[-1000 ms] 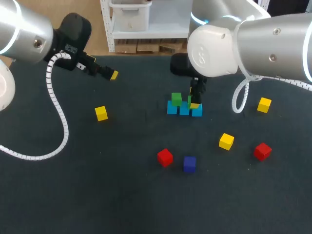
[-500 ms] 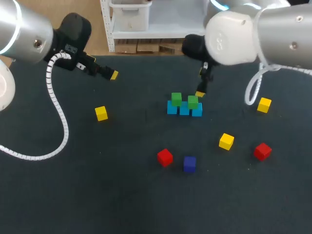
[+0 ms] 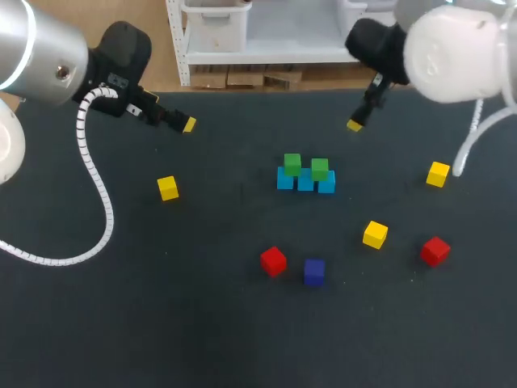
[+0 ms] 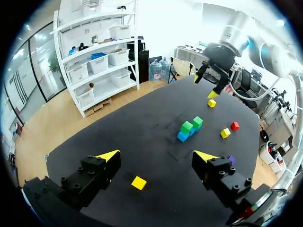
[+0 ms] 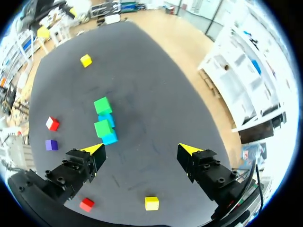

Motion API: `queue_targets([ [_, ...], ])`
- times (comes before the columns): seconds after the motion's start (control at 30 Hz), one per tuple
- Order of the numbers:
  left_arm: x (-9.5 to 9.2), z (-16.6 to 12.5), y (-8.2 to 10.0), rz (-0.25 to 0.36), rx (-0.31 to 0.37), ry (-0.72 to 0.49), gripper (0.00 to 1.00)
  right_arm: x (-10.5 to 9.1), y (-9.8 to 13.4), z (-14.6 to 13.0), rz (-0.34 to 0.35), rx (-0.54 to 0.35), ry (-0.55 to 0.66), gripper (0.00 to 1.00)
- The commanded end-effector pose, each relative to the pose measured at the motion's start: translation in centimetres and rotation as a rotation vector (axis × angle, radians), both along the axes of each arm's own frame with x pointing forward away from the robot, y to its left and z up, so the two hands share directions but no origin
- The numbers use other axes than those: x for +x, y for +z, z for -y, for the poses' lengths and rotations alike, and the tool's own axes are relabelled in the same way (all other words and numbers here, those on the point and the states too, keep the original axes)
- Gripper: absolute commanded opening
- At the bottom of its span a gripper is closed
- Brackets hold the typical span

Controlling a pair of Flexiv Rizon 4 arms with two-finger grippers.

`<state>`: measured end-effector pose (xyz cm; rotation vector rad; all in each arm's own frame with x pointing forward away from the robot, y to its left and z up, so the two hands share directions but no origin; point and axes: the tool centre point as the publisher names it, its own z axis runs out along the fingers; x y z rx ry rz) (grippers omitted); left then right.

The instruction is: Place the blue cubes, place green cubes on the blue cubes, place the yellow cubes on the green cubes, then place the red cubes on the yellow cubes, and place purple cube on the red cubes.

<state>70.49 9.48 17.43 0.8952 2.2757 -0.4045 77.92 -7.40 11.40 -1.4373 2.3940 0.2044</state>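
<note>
left claw (image 3: 187, 124) and right claw (image 3: 354, 125) both hung wide open, empty. green cubes (image 3: 292, 164) sat on the blue cubes (image 3: 305, 183); a yellow cube (image 3: 439, 174) lay apart, likely light and rigid, best pinched on flat opposite faces.

The surface (image 3: 202, 323) is dark, almost black, and flat. It has a dull look. Its far edge runs straight from side to side. A few thin, dark marks (image 4: 175, 153) show near its middle.

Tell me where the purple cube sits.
In the head view, the purple cube lies just right of a red cube, nearer the robot than the stack.
</note>
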Motion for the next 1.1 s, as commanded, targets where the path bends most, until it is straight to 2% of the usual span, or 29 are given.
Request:
queue_targets([
  [0.03,0.1,-0.1,-0.1,0.001,-0.002,-0.002,1.0,-1.6,1.4,2.0,0.134,0.136,-0.081,1.0],
  [0.53,0.1,-0.1,-0.1,0.001,-0.002,-0.002,1.0,-2.8,3.7,5.3,0.217,0.245,-0.208,1.0],
  [1.1,0.1,-0.1,-0.1,0.001,-0.002,-0.002,1.0,-3.5,4.9,10.5,0.263,0.261,-0.332,1.0],
])
